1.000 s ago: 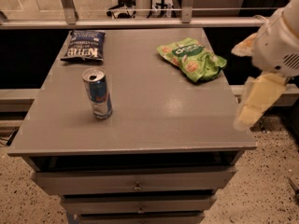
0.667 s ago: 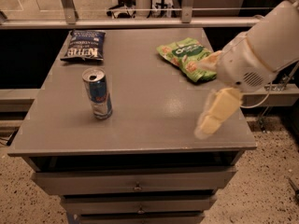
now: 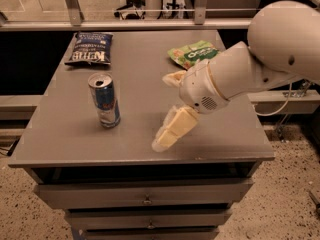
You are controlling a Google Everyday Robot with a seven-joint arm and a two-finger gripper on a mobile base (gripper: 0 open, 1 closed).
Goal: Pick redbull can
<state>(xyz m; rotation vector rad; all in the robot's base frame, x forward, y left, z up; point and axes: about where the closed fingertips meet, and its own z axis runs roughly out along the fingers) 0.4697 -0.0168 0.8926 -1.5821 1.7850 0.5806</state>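
A: Where was the redbull can (image 3: 105, 100) at that moment?

B: It stood upright on the left half of the grey surface (image 3: 65, 139), open top up. The dark blue chip bag (image 3: 90, 48) lay flat behind it, near the far edge. The can had not shifted from a second earlier.

A: And the claw (image 3: 162, 111)?

B: It was over the middle of the surface, to the right of the can and clearly apart from it. It touched nothing. A second before, it had hung at the right edge of the surface. Then it came inward, and by this moment it was further left again, nearer the can.

A: Was it spread or closed?

B: Spread wide. Its two pale fingers (image 3: 175, 126) stood well apart, one nearer the front edge and one further back, with bare surface showing between them. It held nothing.

A: Did anything else change?

B: The white arm (image 3: 240, 74) reached in from the right and took up much more of the view than before. Its rounded wrist covered the near part of the green snack bag (image 3: 192, 54), which had earlier lain fully in sight. The bag itself had not moved. The drawers (image 3: 145, 194) below the surface were shut, as before.
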